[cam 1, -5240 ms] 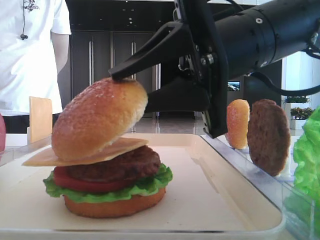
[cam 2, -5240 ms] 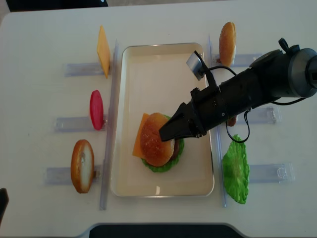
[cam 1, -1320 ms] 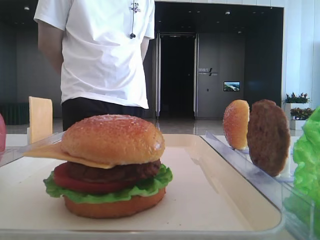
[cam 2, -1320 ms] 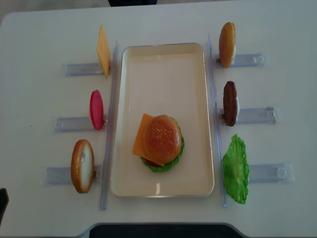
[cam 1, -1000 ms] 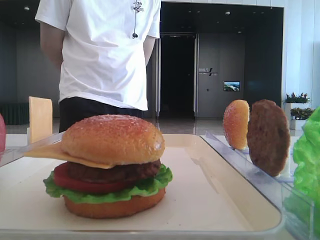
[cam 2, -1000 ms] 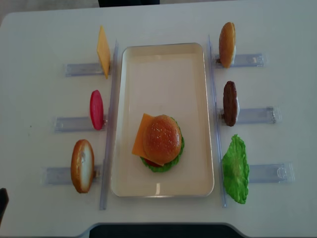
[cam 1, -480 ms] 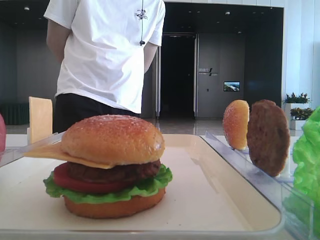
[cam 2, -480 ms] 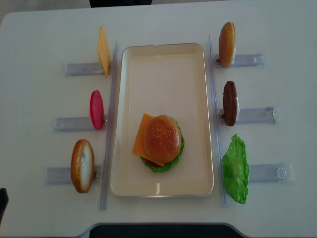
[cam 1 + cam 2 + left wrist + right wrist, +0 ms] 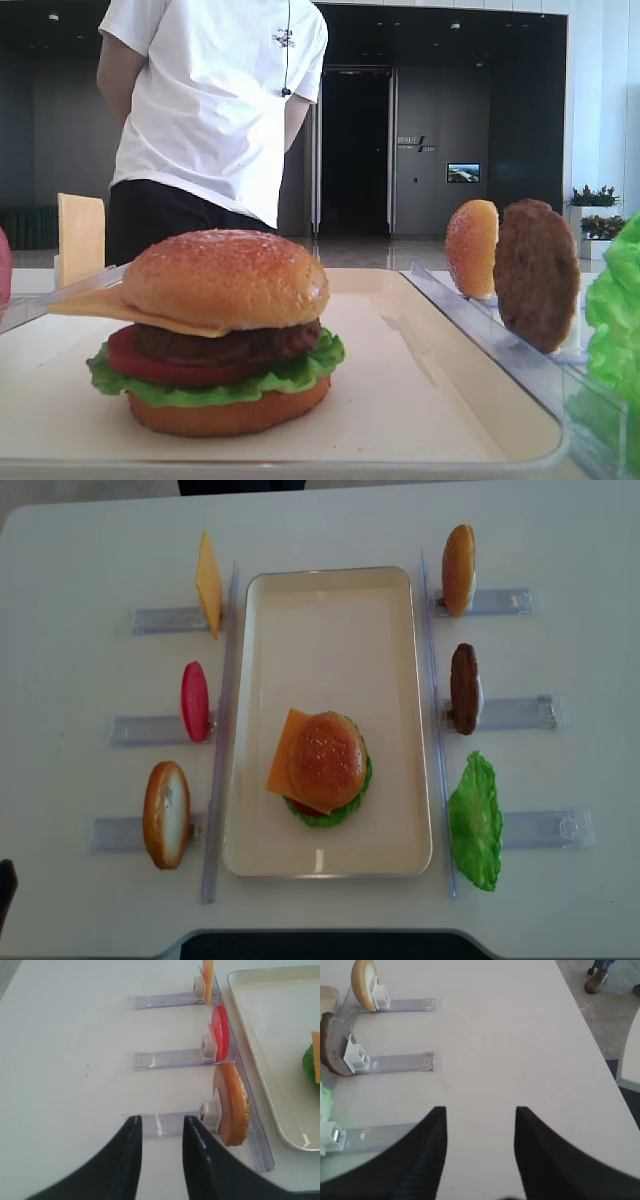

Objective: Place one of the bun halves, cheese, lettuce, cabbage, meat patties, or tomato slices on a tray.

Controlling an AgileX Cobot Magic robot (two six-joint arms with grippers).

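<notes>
Legible text: none; small dark printed emblem (image 9: pixel 284 37) on the chest of a white T-shirt (image 9: pixel 215 110), behind the far edge of the table, too small to read; pale lettering sign (image 9: pixel 410 141) on the dark back wall, characters not resolvable; small lit wall screen (image 9: pixel 462 172) beside it, showing a picture, no readable words; food pieces, tray and clear racks carry no labels, brands or numbers in any view.
</notes>
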